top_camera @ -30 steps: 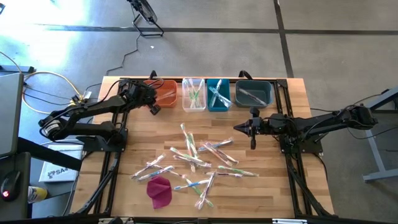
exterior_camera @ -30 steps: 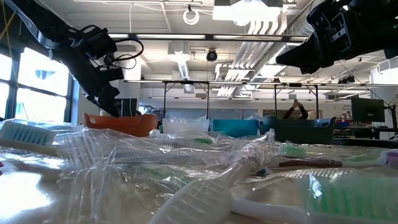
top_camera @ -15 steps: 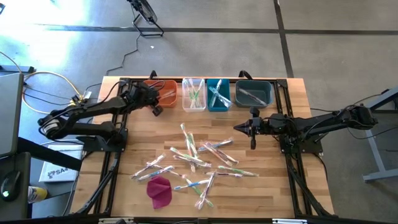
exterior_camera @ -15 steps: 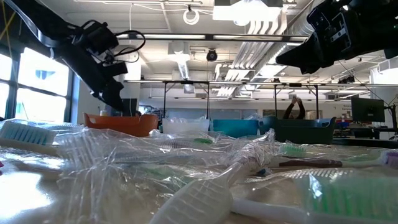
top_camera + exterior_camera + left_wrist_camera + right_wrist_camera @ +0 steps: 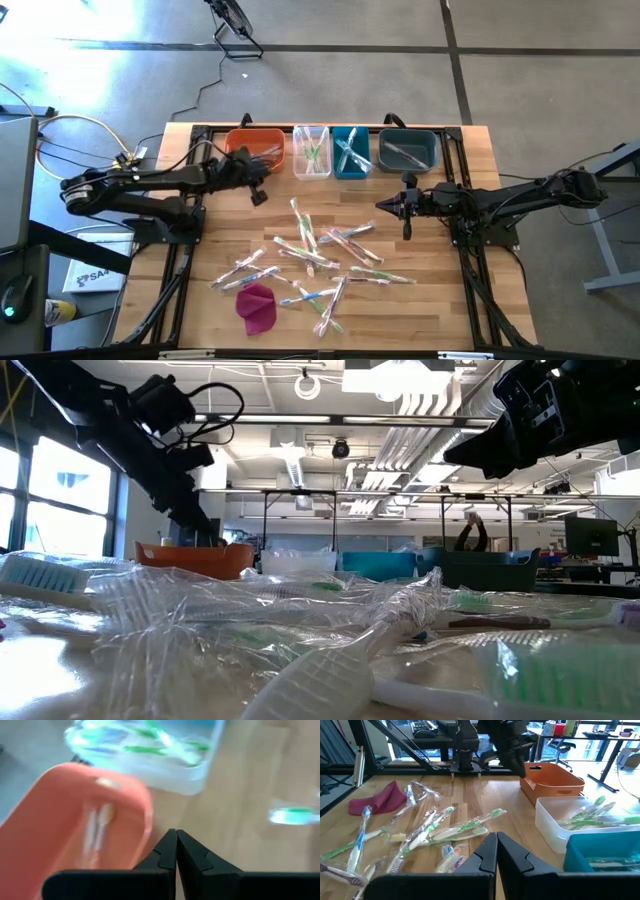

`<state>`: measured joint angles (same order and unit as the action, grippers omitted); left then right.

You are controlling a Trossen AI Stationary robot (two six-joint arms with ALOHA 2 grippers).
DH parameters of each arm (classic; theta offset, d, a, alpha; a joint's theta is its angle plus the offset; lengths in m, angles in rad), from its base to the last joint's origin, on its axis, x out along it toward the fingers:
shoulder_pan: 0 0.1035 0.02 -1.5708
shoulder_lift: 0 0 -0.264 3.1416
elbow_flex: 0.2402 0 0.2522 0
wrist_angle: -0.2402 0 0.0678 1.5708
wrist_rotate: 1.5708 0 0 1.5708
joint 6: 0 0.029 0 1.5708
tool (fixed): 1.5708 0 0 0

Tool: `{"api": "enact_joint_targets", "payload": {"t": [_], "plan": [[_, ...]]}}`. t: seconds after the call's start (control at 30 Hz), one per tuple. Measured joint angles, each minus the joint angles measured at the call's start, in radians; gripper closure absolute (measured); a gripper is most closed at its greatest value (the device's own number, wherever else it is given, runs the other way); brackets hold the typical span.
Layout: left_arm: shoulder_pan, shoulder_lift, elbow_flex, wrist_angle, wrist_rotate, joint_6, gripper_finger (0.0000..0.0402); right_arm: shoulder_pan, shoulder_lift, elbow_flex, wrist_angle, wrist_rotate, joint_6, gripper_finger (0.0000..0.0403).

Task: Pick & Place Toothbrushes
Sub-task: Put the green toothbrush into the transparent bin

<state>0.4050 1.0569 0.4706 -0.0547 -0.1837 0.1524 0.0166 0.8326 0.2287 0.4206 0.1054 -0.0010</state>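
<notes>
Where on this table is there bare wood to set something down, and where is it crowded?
Bare wood lies between the row of bins, orange bin through dark bin, and the toothbrushes, around the left gripper and right gripper. The table's right part is also free. The centre is crowded, with the magenta cloth at the pile's near-left edge.

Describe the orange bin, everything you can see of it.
The orange bin is an open-topped rectangular tub, plastic by its look, with rounded corners. It stands upright at the left end of the bin row along the table's far edge, beside the clear bin. Pale wrapped toothbrushes lie inside. The left gripper, shut, hovers just in front of it.
</notes>
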Motion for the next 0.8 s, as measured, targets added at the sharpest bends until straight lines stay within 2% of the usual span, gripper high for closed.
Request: {"api": "enact_joint_targets", "payload": {"t": [0.37,0.53,0.8], "plan": [[-0.228,0.000,0.034,0.003,0.003,-0.085,0.0398,0.000,0.000,0.000,0.000,0.000,0.000,0.0400],[-0.324,0.000,0.075,-0.037,-0.003,-0.047,0.0398,0.000,0.000,0.000,-0.004,0.000,0.000,0.0400],[-0.394,0.001,0.130,-0.050,-0.044,-0.004,0.0398,0.000,0.000,0.000,-0.004,0.000,0.000,0.0401]]}}
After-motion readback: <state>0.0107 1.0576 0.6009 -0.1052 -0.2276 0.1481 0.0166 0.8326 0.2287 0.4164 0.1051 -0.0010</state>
